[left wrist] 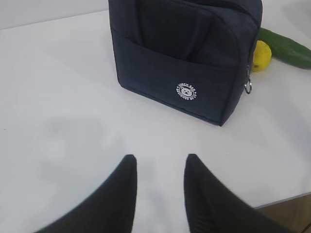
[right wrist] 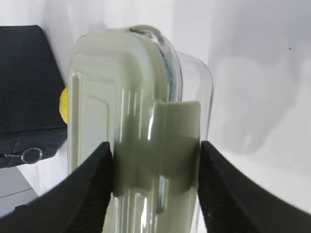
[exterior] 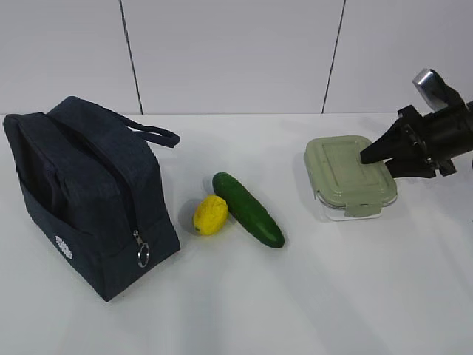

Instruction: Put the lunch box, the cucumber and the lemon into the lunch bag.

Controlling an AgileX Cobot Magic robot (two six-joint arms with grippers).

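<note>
clamping the flat clear lunch box (exterior: 350,178) with its sage-green ribbed lid at the table's right, the right gripper (right wrist: 155,160) risks it slipping off the smooth clip tab, while the left gripper (left wrist: 160,167) hangs parted and empty before the zipped navy fabric lunch bag (exterior: 89,196).

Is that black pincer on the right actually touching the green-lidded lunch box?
Touching. In the right wrist view, both fingers of the right pincer press against the lunch box at its clip tab, with no gap on either side.
</note>
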